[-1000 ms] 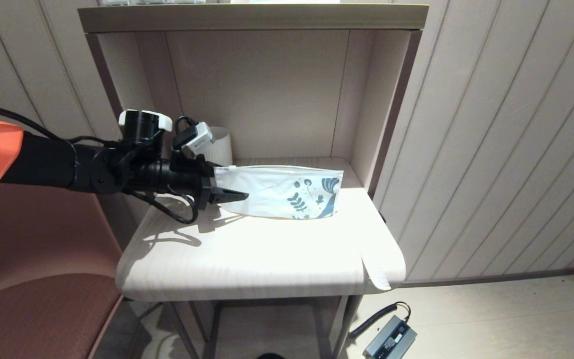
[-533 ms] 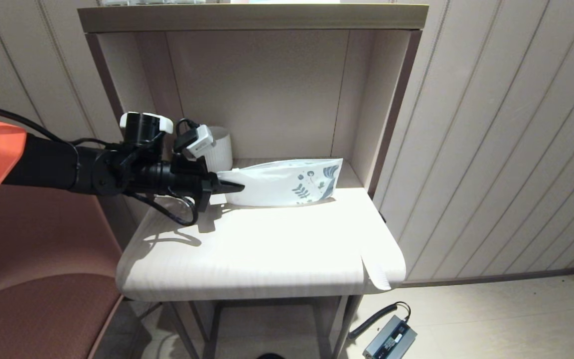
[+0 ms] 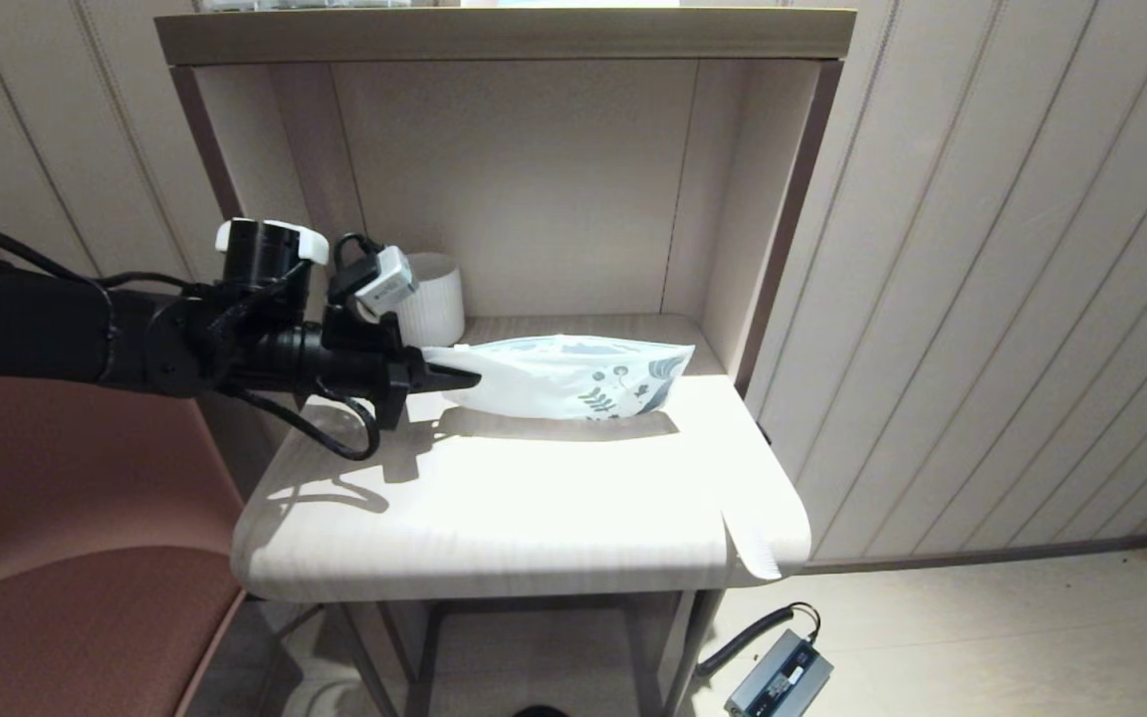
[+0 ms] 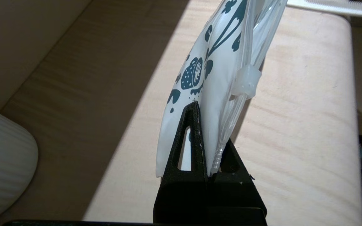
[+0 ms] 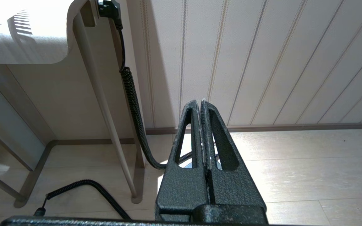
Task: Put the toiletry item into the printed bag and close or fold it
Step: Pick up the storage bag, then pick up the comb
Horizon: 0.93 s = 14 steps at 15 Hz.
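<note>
The printed bag [image 3: 573, 386], white with blue-grey leaf print at its right end, hangs just above the small table [image 3: 494, 508]. My left gripper [image 3: 454, 376] is shut on its left end. In the left wrist view the bag [image 4: 218, 78] rises from between the black fingers [image 4: 191, 135], its zip slider [image 4: 247, 82] a little way up the strip. The white comb [image 3: 753, 543] lies at the table's front right corner, overhanging the edge. My right gripper [image 5: 201, 103] hangs shut and empty, low beside the table, out of the head view.
A white ribbed mug [image 3: 431, 299] stands at the back left of the cubby, close behind my left wrist. The cubby's side walls [image 3: 733, 229] enclose the back half. A red-brown seat [image 3: 66, 558] lies left; a power adapter [image 3: 778, 677] and coiled cable [image 5: 134, 103] are on the floor.
My left gripper has drawn left and slightly up with the bag in it. The bag still shows its printed face. The comb has not moved.
</note>
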Motion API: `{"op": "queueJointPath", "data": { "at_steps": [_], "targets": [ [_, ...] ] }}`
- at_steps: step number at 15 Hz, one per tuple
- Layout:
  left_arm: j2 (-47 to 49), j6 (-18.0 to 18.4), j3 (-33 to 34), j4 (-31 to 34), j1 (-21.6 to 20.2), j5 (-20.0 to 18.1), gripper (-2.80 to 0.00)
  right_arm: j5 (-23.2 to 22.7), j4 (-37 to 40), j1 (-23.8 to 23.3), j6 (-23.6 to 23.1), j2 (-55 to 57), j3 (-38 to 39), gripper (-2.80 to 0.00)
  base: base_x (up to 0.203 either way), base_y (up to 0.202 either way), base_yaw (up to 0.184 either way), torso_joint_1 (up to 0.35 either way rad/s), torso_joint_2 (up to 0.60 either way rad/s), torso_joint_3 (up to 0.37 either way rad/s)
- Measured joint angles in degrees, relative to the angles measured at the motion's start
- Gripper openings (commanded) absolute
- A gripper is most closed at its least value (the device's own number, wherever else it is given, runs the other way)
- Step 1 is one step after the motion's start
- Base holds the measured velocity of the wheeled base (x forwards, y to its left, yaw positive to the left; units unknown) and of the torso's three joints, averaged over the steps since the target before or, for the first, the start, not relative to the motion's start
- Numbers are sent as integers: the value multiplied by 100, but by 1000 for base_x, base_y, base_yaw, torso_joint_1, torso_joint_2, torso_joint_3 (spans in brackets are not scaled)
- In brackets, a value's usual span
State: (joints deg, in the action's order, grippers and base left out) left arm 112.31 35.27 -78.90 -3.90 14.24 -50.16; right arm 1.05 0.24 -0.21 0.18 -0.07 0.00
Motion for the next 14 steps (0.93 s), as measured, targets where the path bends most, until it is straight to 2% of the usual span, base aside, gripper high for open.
{"op": "queueJointPath", "data": {
  "at_steps": [3,8,11,14],
  "targets": [
    [-838,-339,319,170,1,0,-280,-1,2,-6,0,0,0,-280,0,0,0,0,0,0],
    [-2281,-734,859,1128,6,107,-280,0,0,-1,0,0,0,-280,0,0,0,0,0,0],
    [-2614,-1101,1105,1167,1,195,-280,0,2,-6,0,0,0,-280,0,0,0,0,0,0],
    [-2746,-1127,1262,1287,1,193,-280,0,1,-4,0,0,0,-280,0,0,0,0,0,0]
  ]
}}
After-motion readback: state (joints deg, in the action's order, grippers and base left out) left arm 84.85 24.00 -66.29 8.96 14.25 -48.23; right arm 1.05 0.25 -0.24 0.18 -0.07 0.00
